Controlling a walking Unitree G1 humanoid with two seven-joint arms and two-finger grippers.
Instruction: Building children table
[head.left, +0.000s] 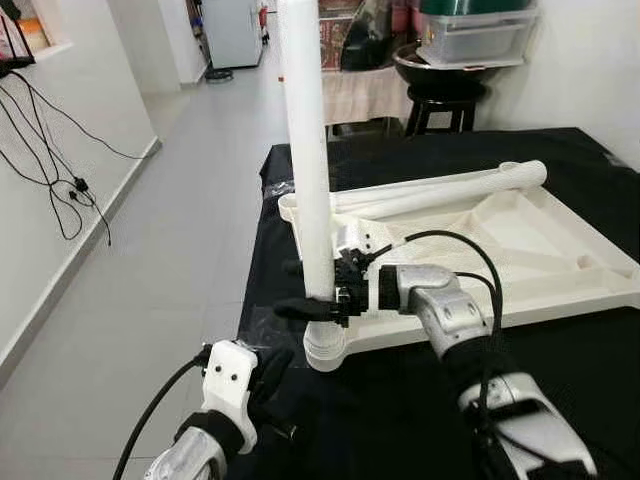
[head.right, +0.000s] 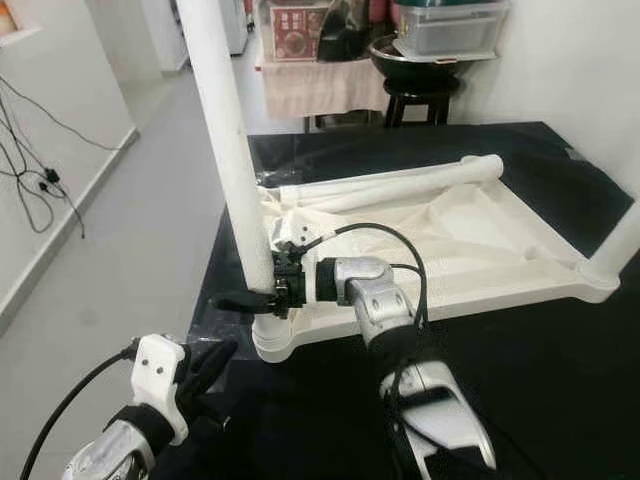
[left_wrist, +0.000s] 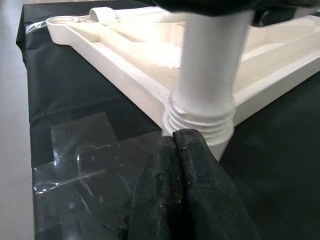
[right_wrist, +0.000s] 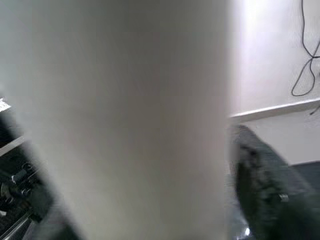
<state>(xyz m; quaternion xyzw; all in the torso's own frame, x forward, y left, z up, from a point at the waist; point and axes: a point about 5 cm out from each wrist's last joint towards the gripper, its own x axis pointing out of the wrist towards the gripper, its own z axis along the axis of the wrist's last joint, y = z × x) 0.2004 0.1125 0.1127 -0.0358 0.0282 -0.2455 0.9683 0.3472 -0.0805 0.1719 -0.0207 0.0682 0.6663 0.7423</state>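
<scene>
The right arm reaches forward and bends inward at the wrist, so that the right gripper (head.left: 318, 296) points toward the robot's left, level with the lower part of the upright table leg (head.left: 305, 150). Its two black fingers (head.left: 300, 310) clasp that leg from either side, pressed against it just above the threaded base. The left arm sits low and nearer the robot, below and to the left of the leg's base. The left gripper (left_wrist: 184, 187) has its fingers pressed together, tips nearly touching the threaded base.

A home: tiled hallway floor (head.left: 180, 190), fridge (head.left: 232, 30), storage boxes (head.left: 475, 35).
</scene>
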